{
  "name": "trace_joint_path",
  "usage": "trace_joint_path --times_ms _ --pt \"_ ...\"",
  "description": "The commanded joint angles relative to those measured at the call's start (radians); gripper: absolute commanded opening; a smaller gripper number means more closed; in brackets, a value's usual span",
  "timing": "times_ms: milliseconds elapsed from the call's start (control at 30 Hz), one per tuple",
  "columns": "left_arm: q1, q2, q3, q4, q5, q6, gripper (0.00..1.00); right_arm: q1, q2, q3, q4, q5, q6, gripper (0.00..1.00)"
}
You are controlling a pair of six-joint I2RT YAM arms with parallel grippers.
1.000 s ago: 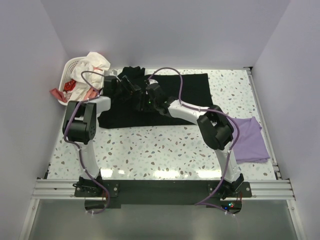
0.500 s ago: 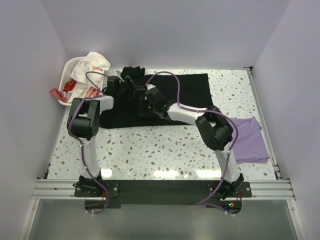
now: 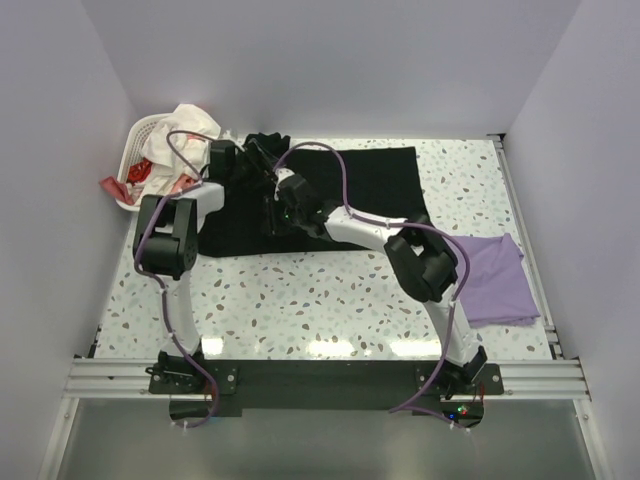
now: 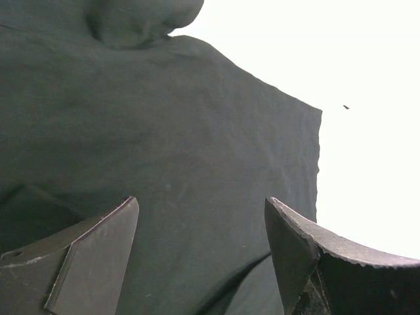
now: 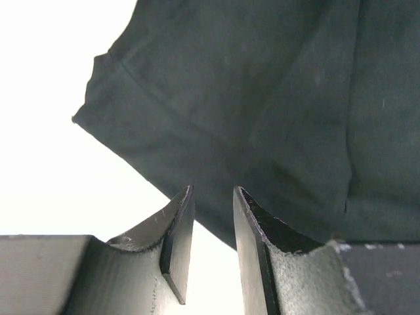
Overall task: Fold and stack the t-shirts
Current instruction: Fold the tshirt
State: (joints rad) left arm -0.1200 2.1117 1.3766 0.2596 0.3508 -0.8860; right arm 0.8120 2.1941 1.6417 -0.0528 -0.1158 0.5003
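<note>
A white speckled desk (image 3: 330,300) sits between pale, bare walls. The black t-shirt (image 3: 385,180) lies spread across the far middle of the desk, with a bunched lump at its far left corner. The purple t-shirt (image 3: 497,280) lies folded flat at the right edge, well apart from the black one. A white laundry basket (image 3: 133,150) stands in the far left corner, heaped with white and red clothes (image 3: 180,125). Both arms reach over the left part of the black t-shirt. The left fingers (image 3: 255,162) are spread wide over the cloth and grip nothing. The right fingers (image 3: 272,216) stand nearly together at the shirt's edge, with a thin gap between them. The hem lies below their tips, and they do not pinch it.
</note>
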Motion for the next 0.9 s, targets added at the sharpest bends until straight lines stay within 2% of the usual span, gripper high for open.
trace_joint_path --times_ms 0,133,367,667,867 --pt "0.042 -0.074 0.03 -0.049 0.008 0.056 0.82 -0.019 0.041 0.085 -0.021 -0.016 -0.034 0.34" --pt "0.06 -0.143 0.006 -0.091 -0.012 0.078 0.82 -0.034 0.065 0.11 -0.035 -0.009 -0.045 0.35" --pt "0.068 -0.303 -0.088 -0.158 -0.067 0.091 0.83 -0.088 0.138 0.252 -0.117 0.025 -0.1 0.35" --pt "0.065 -0.512 -0.384 -0.14 -0.102 0.076 0.82 -0.129 0.226 0.424 -0.194 0.068 -0.132 0.41" --pt "0.063 -0.604 -0.557 -0.114 -0.121 0.067 0.77 -0.135 0.262 0.501 -0.246 0.065 -0.155 0.41"
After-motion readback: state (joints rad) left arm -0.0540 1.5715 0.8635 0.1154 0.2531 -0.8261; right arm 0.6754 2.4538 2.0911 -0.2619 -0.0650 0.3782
